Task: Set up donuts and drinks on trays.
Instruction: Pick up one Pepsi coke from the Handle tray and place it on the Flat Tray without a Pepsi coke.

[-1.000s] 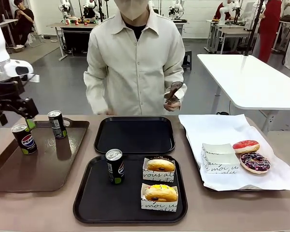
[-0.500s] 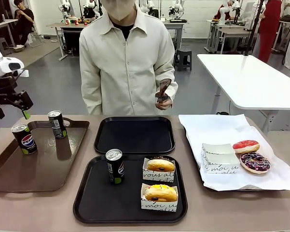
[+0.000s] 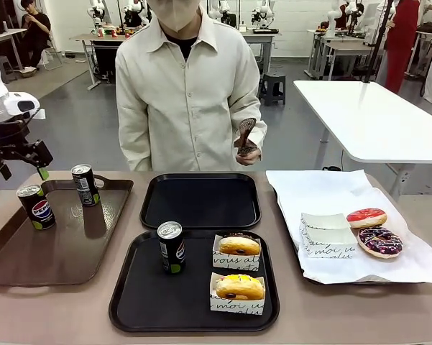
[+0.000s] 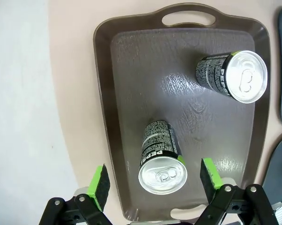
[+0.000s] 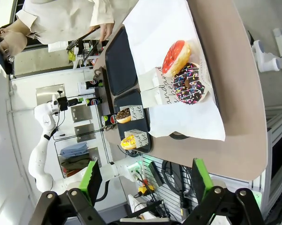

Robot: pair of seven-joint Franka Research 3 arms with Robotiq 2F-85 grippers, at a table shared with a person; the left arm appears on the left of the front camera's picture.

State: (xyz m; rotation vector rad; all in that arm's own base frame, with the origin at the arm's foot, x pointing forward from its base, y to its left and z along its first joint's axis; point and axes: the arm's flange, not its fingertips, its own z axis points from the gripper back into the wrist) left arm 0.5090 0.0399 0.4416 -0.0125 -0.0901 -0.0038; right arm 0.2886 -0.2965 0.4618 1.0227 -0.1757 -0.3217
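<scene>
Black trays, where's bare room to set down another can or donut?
The far tray, between the person and the near tray, is wholly bare. On the near tray, the left side beside the can and the strip in front of it are free. Its right side is crowded with two boxed donuts.

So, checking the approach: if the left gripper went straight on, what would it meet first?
Probably the silver top of the can standing between the open fingers of the left gripper, on the brown tray; how far off it is, I can't judge.
</scene>
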